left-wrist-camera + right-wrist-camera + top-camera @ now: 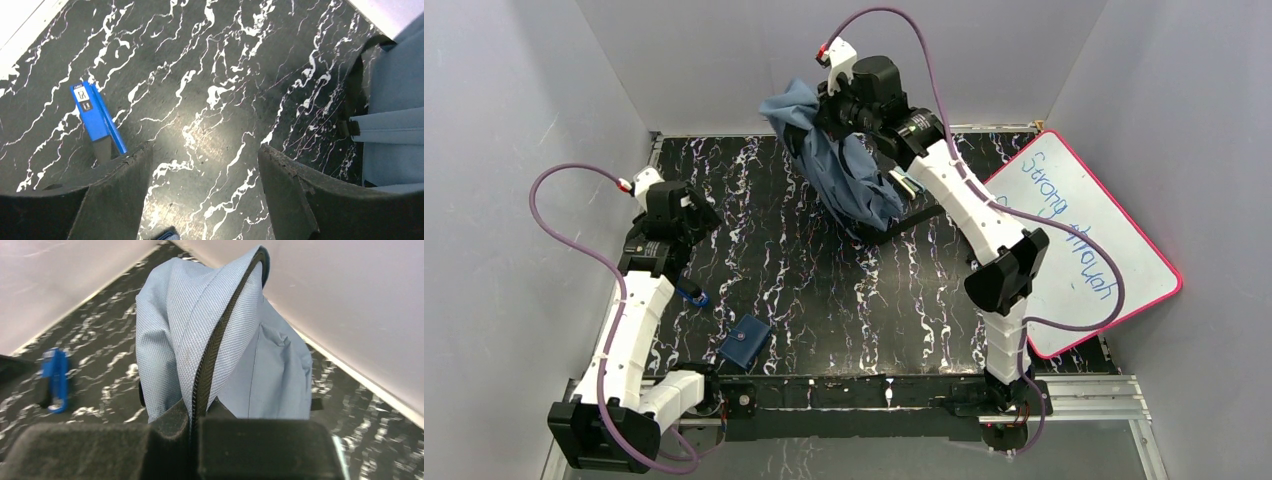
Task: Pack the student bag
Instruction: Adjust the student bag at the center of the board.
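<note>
1. Black foam right fingers (260,447) are clamped together on the zip edge of the student bag (225,355). It is a thin pinch of cloth, and I judge it could slide out and let the bag slump.
2. The bag hangs at the far middle of the worktop (824,290). Its long axis is steeply upright, top raised toward the far wall, base and straps down at the near right.
3. Left fingers (115,190) stand apart over bare worktop, holding nothing, a small blue tool (97,117) just beside them. Unbraced, the bag may swing or sag.

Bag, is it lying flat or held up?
Held up. The right fingers pinch the bag by its zipper edge, and its cloth droops bunched.
</note>
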Controlling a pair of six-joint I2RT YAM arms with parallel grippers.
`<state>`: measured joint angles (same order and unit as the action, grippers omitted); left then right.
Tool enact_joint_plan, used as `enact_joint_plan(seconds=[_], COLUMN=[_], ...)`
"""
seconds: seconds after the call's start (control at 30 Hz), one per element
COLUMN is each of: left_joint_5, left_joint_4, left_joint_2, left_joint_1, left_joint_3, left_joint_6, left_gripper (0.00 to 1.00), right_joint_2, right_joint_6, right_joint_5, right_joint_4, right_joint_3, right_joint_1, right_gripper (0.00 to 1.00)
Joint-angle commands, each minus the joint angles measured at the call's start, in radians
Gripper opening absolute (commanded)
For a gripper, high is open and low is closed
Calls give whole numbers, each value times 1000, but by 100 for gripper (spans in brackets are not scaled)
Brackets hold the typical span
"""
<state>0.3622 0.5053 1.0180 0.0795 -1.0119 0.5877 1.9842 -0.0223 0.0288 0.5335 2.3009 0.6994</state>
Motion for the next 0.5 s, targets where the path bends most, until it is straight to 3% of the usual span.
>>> enact_joint_plan(seconds=[0.0,0.2,0.47], left_joint_5=[25,49,73], left_joint_4=[20,32,33], left_joint_2=[-46,-57,-67], left_joint_1=[-7,-7,-7], left_joint_3=[16,19,-22], left_joint_6=[24,17,-8], left_gripper=[74,74,74], right_joint_2=[-32,29,-18], right_joint_6=[176,278,524], right_joint_5=[194,232,182], right_joint_4=[-299,-414,-664], right_joint_3=[135,225,78], right_joint_1=[39,144,204], right_gripper=[0,0,0])
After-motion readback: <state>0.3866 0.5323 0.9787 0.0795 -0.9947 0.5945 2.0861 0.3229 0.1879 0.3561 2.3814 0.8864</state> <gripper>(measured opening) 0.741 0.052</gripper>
